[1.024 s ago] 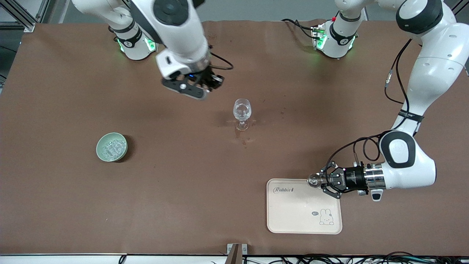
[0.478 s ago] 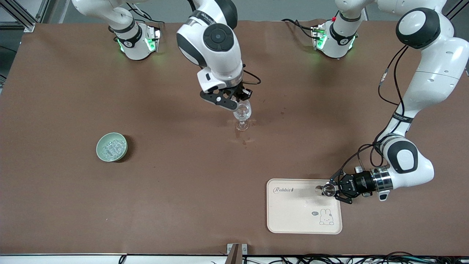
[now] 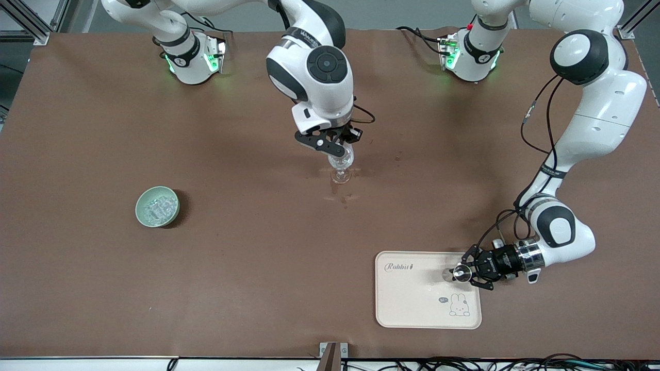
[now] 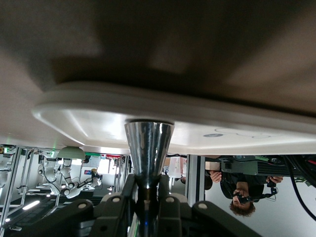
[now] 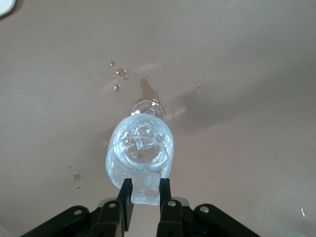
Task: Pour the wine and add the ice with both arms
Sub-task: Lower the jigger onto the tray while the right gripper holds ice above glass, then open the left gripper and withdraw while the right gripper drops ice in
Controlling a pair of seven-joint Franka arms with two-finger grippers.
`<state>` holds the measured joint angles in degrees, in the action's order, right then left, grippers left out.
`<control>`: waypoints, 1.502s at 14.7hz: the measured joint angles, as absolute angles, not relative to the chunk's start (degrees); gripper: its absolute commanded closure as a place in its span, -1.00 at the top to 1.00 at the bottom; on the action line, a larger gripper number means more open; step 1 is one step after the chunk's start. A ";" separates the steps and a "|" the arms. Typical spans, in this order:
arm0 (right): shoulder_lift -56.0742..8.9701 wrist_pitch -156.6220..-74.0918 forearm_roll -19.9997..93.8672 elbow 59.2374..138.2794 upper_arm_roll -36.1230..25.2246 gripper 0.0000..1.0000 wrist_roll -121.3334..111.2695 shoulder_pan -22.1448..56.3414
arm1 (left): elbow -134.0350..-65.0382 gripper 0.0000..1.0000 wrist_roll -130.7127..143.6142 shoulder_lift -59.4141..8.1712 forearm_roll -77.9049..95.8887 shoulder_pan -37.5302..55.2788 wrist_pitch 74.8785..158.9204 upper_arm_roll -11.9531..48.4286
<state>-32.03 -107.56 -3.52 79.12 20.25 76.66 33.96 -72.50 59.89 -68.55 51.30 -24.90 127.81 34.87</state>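
My right gripper [image 3: 340, 147] is over the clear stemmed glass [image 3: 341, 166] at mid-table. In the right wrist view it [image 5: 146, 193] is shut on a clear ice chunk [image 5: 146, 185] just above the glass's rim [image 5: 140, 150]. The glass holds clear glinting contents. My left gripper [image 3: 466, 272] is shut on the silvery jigger [image 3: 461, 273], low over the cream tray [image 3: 412, 304]. In the left wrist view the jigger [image 4: 148, 145] stands between the fingers [image 4: 147, 192], against the tray [image 4: 89, 111]. The pale green bowl [image 3: 139, 207] holds more ice [image 3: 159, 207].
Wet spots [image 3: 343, 197] mark the brown table just nearer to the front camera than the glass, and show in the right wrist view [image 5: 121, 74]. The tray lies near the front edge toward the left arm's end. The bowl sits toward the right arm's end.
My right gripper has swung from nearer its base to over the glass. My left gripper has carried the jigger lower, in over the tray.
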 measured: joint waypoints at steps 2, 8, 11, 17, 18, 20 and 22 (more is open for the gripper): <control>-32.40 -108.37 -3.57 79.07 20.17 -0.96 77.01 34.21 | -72.30 -0.22 59.78 -68.68 51.66 -24.60 128.06 34.92; -32.64 -108.90 -3.94 78.65 19.69 -0.95 77.04 34.21 | -72.19 1.00 56.40 -68.67 51.66 -25.34 128.14 34.63; -33.12 -109.02 -4.66 78.64 19.64 -0.94 77.06 34.21 | -71.96 1.00 55.11 -67.85 47.83 -28.47 123.24 34.61; -33.37 -109.20 -4.79 78.53 19.33 -0.94 77.08 34.19 | -71.25 1.00 54.96 -61.54 27.99 -35.55 110.94 35.49; -33.38 -109.20 -4.80 78.50 19.27 -0.92 77.09 34.18 | -70.97 1.00 54.96 -59.62 25.09 -35.68 110.09 35.79; -33.39 -109.20 -4.80 78.46 19.23 -0.74 77.09 34.17 | -70.52 1.00 54.97 -54.65 19.88 -35.48 107.29 36.57; -33.42 -109.21 -4.81 78.43 19.23 -0.54 77.09 34.17 | -70.40 1.00 55.04 -48.59 14.52 -34.97 105.02 37.20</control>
<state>-33.42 -109.21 -4.81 78.43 19.23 77.09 34.17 -70.40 55.04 -48.59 14.52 -34.97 105.02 37.20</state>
